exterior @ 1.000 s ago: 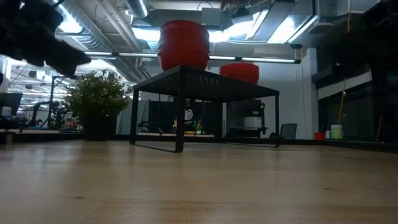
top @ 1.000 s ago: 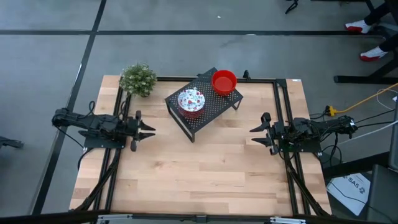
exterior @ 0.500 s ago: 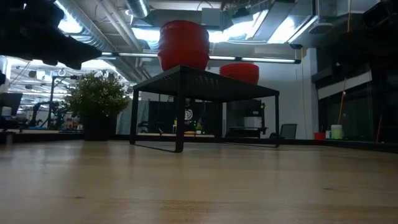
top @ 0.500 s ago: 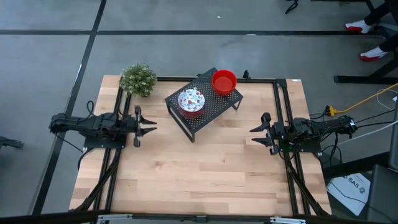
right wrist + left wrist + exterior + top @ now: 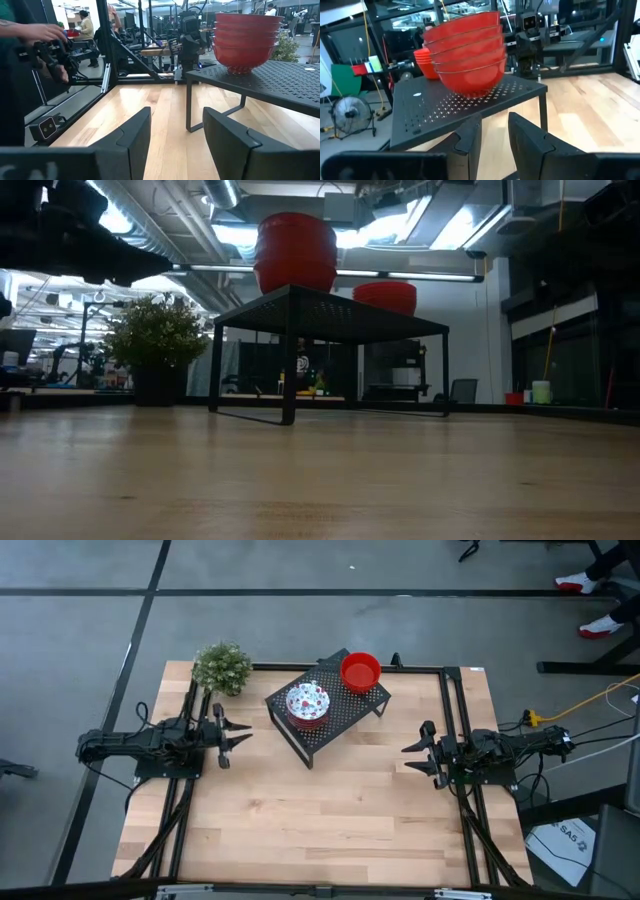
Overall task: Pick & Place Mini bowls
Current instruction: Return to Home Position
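My left fingers (image 5: 238, 734) hang apart over the worktop (image 5: 330, 820), near the potted plant (image 5: 221, 667). My right fingers (image 5: 410, 758), also apart, wait at the opposite side. The mini bowls stand on the black mesh rack (image 5: 340, 718), the white speckled stack (image 5: 308, 700) toward my left arm and the red stack (image 5: 360, 671) at the back corner. I judge the risk to be my left arm clipping the plant or the rack and toppling a stack. Since a second ago my left arm has drawn back toward the plant. Nothing else has moved.
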You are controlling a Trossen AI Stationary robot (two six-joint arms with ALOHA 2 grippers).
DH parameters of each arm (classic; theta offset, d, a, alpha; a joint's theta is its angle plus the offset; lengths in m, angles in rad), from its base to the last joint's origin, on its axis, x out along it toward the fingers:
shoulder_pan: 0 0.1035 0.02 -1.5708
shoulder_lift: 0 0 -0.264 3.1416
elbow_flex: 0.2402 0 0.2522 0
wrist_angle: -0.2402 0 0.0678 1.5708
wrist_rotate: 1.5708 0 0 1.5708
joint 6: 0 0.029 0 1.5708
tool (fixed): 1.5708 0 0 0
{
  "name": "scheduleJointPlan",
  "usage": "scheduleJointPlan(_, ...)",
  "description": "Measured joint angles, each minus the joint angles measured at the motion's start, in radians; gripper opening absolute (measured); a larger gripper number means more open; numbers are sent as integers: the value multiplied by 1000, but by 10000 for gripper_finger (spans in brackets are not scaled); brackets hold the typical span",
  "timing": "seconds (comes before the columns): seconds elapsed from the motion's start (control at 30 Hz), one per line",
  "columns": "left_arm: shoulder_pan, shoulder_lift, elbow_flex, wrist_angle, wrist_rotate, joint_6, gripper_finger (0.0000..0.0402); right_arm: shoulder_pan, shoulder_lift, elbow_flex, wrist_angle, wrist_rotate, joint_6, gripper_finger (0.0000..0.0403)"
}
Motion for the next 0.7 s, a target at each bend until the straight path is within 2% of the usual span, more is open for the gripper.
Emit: scheduleJointPlan(0.7,0,2,0,-16,-1,0,95,0,0,0,0,0,0,179)
